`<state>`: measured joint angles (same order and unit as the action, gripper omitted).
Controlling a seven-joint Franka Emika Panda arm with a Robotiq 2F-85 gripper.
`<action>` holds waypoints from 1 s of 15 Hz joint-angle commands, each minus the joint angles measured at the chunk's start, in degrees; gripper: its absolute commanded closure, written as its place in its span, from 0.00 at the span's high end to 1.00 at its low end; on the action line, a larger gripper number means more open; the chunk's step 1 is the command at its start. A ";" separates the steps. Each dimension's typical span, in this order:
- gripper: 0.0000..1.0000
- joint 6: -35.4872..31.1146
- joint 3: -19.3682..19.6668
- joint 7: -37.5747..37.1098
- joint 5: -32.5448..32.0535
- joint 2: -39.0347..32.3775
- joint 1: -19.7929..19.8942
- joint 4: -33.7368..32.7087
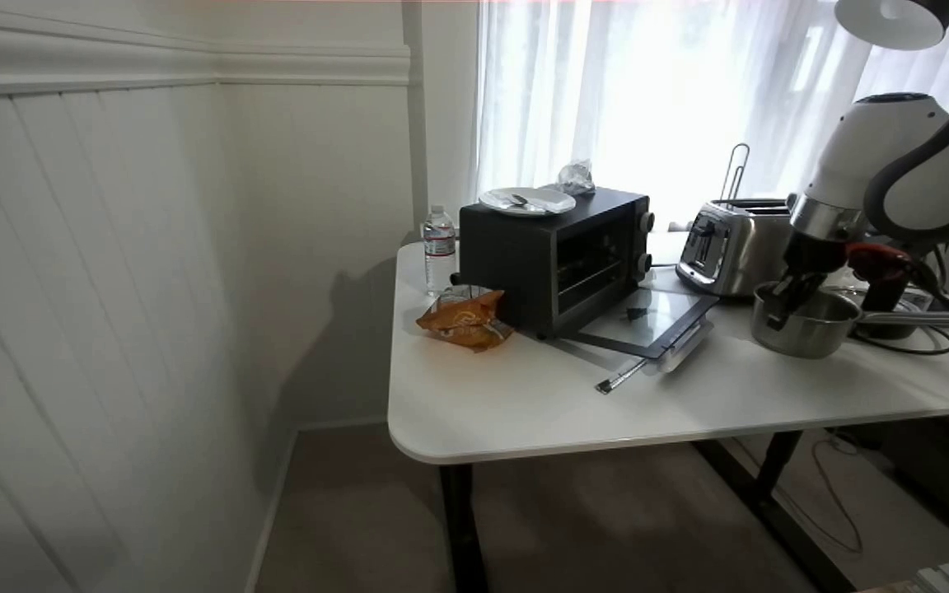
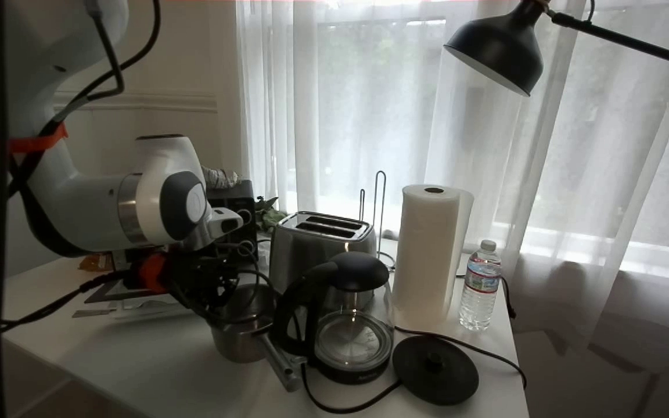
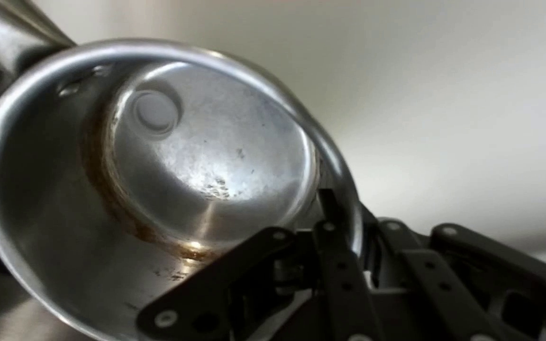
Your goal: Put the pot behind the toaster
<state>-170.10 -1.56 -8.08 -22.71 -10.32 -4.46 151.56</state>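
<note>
While pincer (image 3: 354, 222) grips pot (image 1: 804, 336) by rim (image 3: 159, 46) | arm (image 1: 886, 161) bent, angled downward

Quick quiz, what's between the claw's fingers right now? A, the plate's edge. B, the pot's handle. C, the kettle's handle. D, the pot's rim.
D: in the wrist view the claw has one finger inside the pot and one outside, with the rim between them.

Arm (image 2: 93, 203) bent — fingers (image 3: 344, 275) angled downward, clamped.
</note>
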 commanded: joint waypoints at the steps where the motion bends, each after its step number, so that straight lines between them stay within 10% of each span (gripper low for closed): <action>1: 0.02 3.34 -1.58 0.32 -0.06 5.41 -1.49 1.63; 15: 0.02 23.70 -7.42 11.86 12.44 26.19 -5.13 -6.84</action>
<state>-150.37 -9.12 -0.04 -9.45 12.28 -9.96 150.18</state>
